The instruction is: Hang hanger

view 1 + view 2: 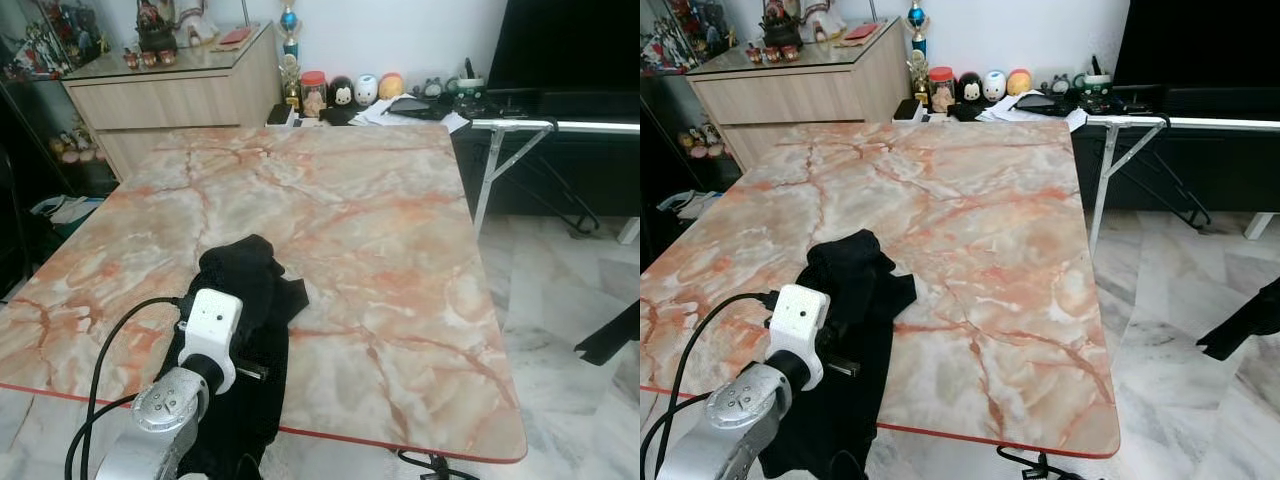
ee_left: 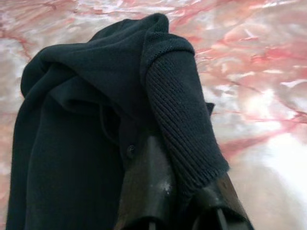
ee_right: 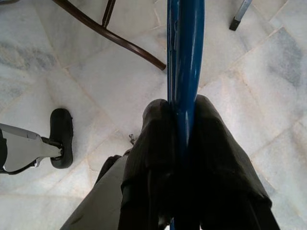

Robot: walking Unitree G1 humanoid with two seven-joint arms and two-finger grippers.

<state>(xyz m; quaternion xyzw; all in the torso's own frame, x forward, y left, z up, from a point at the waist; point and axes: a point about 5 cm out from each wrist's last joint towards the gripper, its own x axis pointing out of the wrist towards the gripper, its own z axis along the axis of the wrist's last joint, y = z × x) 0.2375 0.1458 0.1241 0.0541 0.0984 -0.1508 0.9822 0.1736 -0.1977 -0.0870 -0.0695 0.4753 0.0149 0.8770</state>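
Note:
A black knit garment (image 1: 245, 300) lies bunched near the front left of the marble table (image 1: 380, 220) and hangs over its front edge. My left gripper (image 2: 184, 201) is at that heap, shut on the garment, with a ribbed cuff (image 2: 184, 120) draped between and over its black fingers (image 2: 148, 191). The left wrist's white camera block (image 1: 212, 325) sits just before the cloth. Low over the tiled floor, my right gripper (image 3: 182, 143) is shut on a blue hanger bar (image 3: 184, 52) that runs straight out between its fingers.
A wooden cabinet (image 1: 170, 100) with figurines stands beyond the table's far left corner. Small toys and papers (image 1: 365, 95) lie behind the table. A folding metal frame (image 1: 510, 150) and a dark screen stand at the right. A brown curved leg (image 3: 115, 38) crosses the floor.

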